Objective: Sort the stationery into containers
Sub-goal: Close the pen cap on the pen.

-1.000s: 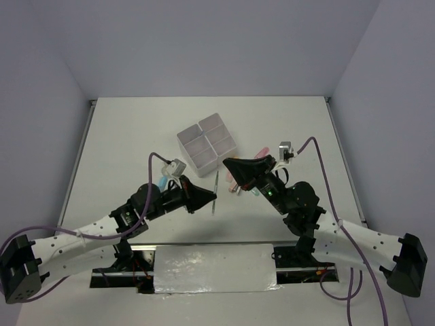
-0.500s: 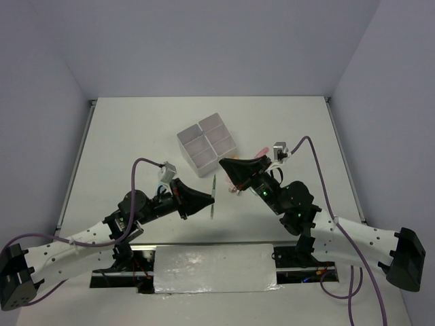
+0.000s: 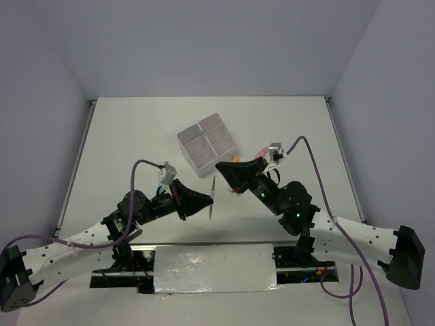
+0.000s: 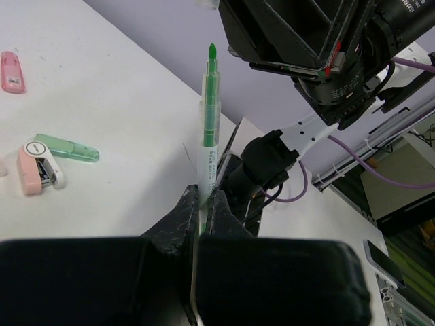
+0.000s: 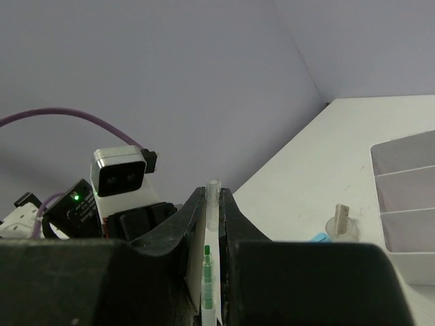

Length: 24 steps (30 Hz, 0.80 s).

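Observation:
My left gripper (image 4: pixel 204 198) is shut on a green highlighter pen (image 4: pixel 209 122), whose bare green tip points up toward the right gripper (image 4: pixel 292 34). In the top view the pen (image 3: pixel 213 197) stands out from the left gripper (image 3: pixel 208 200), just in front of the white six-compartment organiser (image 3: pixel 207 144). My right gripper (image 5: pixel 214 197) is shut on a clear cap (image 5: pixel 215 202). The green pen (image 5: pixel 206 278) lies in line below the cap, a small gap apart from it. Other stationery lies on the table: a green highlighter (image 4: pixel 66 147), a pink piece (image 4: pixel 11 71) and a pink-and-white piece (image 4: pixel 39 173).
A small clear piece (image 5: pixel 342 221) and a blue piece (image 5: pixel 318 238) lie near the organiser's wall (image 5: pixel 408 197). Pink and orange pieces (image 3: pixel 260 151) show behind the right arm. The left wrist camera (image 5: pixel 119 170) sits close behind the left gripper's fingers.
The right gripper has shifted a little left, toward the organiser's near corner. The left arm has turned at the wrist and moved slightly, with the pen still held in it.

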Available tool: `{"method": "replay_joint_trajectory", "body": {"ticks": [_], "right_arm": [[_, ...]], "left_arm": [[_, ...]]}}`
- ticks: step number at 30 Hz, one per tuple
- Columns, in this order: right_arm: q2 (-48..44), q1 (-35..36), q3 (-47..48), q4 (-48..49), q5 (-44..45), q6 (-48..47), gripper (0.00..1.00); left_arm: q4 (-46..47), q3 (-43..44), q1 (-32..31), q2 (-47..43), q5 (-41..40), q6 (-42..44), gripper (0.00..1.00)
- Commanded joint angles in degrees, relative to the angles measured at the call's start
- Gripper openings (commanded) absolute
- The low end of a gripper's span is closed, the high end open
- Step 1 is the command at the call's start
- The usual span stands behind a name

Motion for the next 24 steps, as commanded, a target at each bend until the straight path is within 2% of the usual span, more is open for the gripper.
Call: {"method": "replay_joint_trajectory", "body": {"ticks": [1, 24], "right_arm": [[-0.29, 0.74, 2.51, 1.17, -0.23, -0.31, 0.0], [0.59, 2.76, 4.53, -3.22, -0.59, -2.24, 0.0]], "left_arm": [[1.8, 2.45, -0.25, -1.29, 0.16, 1.8, 0.0], [-1.19, 3.06, -0.25, -2.52, -1.95, 3.29, 0.0]]}}
